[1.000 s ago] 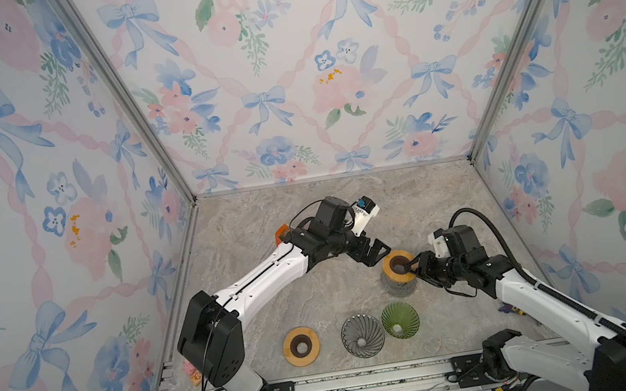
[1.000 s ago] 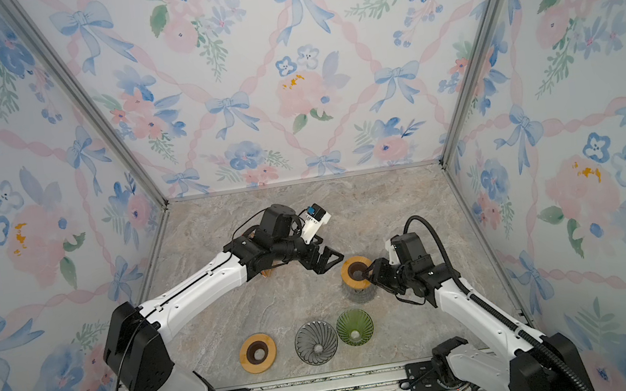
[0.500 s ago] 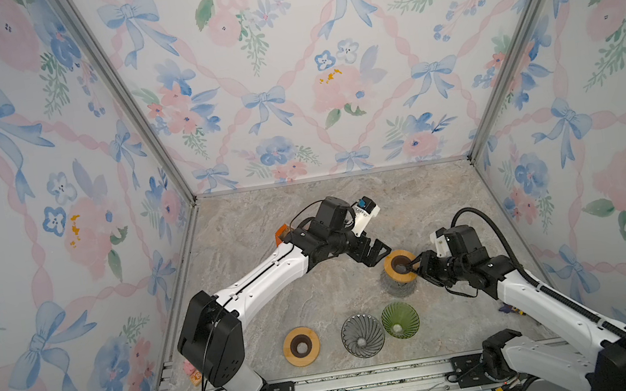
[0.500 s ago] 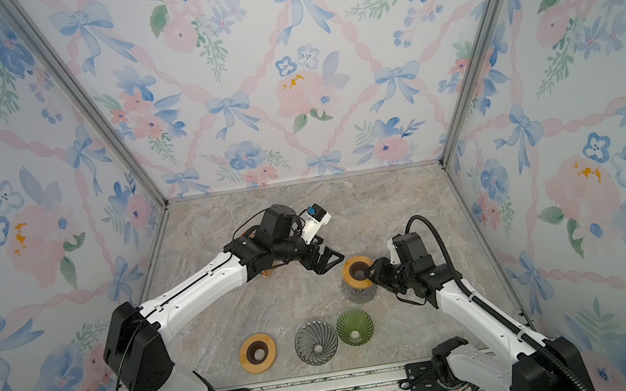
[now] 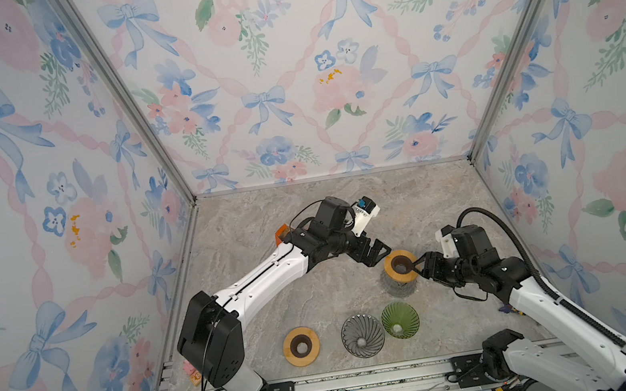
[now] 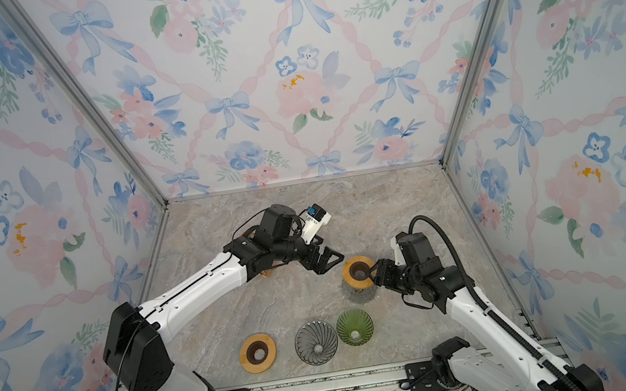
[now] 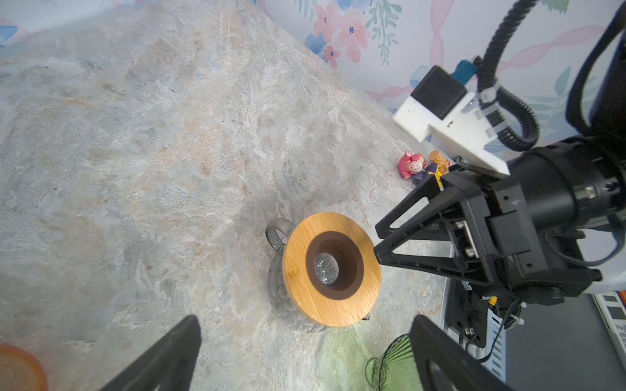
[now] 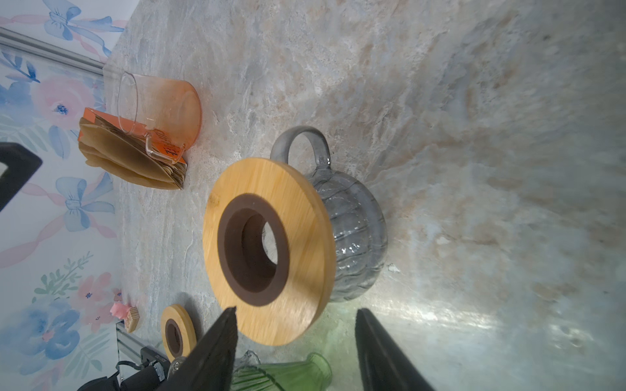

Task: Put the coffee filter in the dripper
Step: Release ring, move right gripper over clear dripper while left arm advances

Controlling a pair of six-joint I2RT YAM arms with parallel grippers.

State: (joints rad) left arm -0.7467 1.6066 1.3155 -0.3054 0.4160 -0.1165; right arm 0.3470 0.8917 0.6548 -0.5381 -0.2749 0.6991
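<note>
The brown paper coffee filters [image 8: 132, 162] stand in an orange holder [image 5: 281, 235], half hidden behind my left arm in both top views. Two glass drippers, one grey [image 5: 363, 335] and one green [image 5: 400, 319], sit near the front edge. A wooden ring [image 5: 400, 267] lies on a grey glass pot [image 8: 352, 237] in mid-table. My right gripper [image 8: 294, 316] is open, and its fingertips are just by the ring's right rim, with nothing between them. My left gripper [image 5: 376, 252] hangs wide open and empty, just behind and to the left of the pot.
A second wooden ring [image 5: 301, 346] lies at the front, left of the grey dripper. An orange glass cup [image 8: 162, 111] stands by the filter holder. Small toy figures [image 7: 411, 166] sit by the right wall and another [image 5: 192, 372] at the front left corner.
My right gripper's fingers have spread apart at the wooden ring's rim. My left arm has stayed still, but my right arm has drawn up and back a little.
</note>
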